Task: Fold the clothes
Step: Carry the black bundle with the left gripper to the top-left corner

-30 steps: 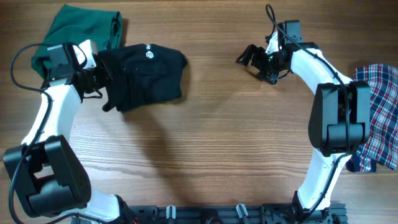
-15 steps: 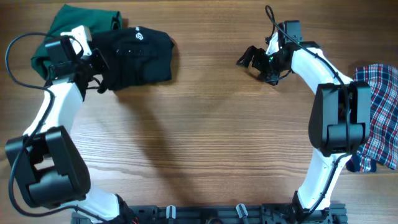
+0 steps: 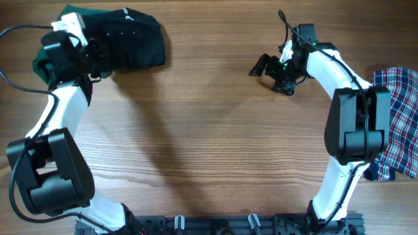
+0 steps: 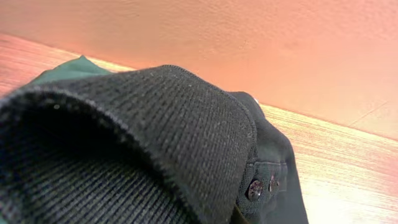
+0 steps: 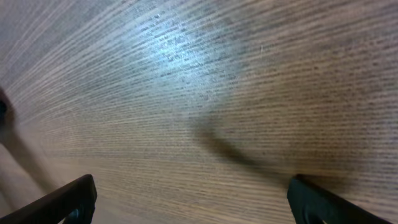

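Left gripper (image 3: 96, 51) pinched shut on the black top (image 3: 134, 40), bunched at far left against the green garment (image 3: 44, 64); right gripper (image 3: 269, 68) wide and empty, right of centre; best to lower the bundle flat before releasing, so the folds hold.

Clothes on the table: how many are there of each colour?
black top: 1
green garment: 1
red, white and blue plaid garment: 1
Total: 3
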`<action>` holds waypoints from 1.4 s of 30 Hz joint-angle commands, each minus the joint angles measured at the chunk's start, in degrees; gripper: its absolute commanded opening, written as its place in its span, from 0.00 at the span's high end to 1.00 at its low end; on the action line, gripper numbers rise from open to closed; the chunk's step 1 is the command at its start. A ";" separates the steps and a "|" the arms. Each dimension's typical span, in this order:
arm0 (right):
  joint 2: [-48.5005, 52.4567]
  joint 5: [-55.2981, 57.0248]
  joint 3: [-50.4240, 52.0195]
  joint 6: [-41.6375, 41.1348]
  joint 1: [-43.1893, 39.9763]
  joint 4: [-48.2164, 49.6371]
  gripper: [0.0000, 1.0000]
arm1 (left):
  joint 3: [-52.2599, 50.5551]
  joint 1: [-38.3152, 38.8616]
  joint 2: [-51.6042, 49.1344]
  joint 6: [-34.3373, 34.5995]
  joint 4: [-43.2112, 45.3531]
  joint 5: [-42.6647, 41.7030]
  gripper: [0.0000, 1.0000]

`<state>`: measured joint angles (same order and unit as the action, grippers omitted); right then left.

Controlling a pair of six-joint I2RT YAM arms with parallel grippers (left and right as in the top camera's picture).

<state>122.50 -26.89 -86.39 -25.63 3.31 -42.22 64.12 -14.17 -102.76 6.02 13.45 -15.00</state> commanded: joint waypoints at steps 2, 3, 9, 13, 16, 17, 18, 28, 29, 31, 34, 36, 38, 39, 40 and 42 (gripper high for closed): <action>1.18 2.95 1.22 0.15 -0.02 -1.31 0.00 | 4.37 -1.03 0.31 0.42 -4.52 0.15 0.96; 1.16 2.93 1.22 0.15 -0.02 -1.31 0.00 | 5.03 -0.87 0.31 0.42 -5.62 -0.72 0.96; 1.16 2.93 1.22 0.70 -0.02 -1.27 0.00 | 8.24 1.57 0.33 0.39 -8.59 -3.17 0.96; 1.16 2.95 1.22 1.66 -0.02 -1.25 0.00 | 8.46 3.23 0.33 0.39 -8.13 -3.17 0.96; 1.16 2.95 1.22 1.60 -0.02 -0.87 0.00 | 9.44 3.85 0.33 0.39 -8.13 -3.15 0.96; 1.16 2.95 1.22 1.60 -0.02 -0.87 0.00 | 9.84 3.85 0.33 0.37 -8.15 -3.13 0.96; 1.16 2.93 1.22 1.62 -0.02 -0.92 0.00 | 10.08 3.82 0.33 0.37 -8.13 -3.02 0.96; 1.16 2.93 1.22 1.46 0.00 -2.23 0.00 | 13.14 0.81 0.31 -4.31 -7.48 2.01 0.96; 1.18 2.93 1.22 1.46 0.00 -2.40 0.00 | 13.16 -0.02 0.31 -4.31 -7.45 1.99 0.96; 1.16 2.91 1.22 1.44 0.00 -2.45 0.00 | 13.16 -1.84 0.17 -4.33 -7.45 0.46 0.96; 1.16 2.21 1.22 1.42 0.00 -2.45 0.00 | 13.16 -4.66 -1.16 -4.33 -7.02 -3.48 0.96; 1.16 0.52 1.22 1.44 0.00 -2.49 0.00 | 13.16 -6.43 -3.43 -4.35 -6.16 -4.07 0.96; 1.16 0.26 1.22 1.46 0.00 -2.73 0.00 | 13.16 -7.39 -5.01 -4.35 -5.01 -4.04 0.96; 1.16 0.26 1.22 1.44 0.00 -2.91 0.00 | 13.16 -7.87 -5.70 -4.35 -4.52 -4.07 0.96; 1.16 0.26 1.22 1.49 0.00 -3.21 0.00 | 13.16 -8.26 -6.25 -4.35 -4.20 -4.07 0.96; 1.16 0.28 1.22 1.55 0.00 -3.78 0.00 | 13.16 -9.07 -7.45 -4.28 -3.13 -4.57 0.96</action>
<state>122.41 -27.44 -86.39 -24.34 3.31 -44.77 75.20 -21.82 -108.88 2.61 8.43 -18.31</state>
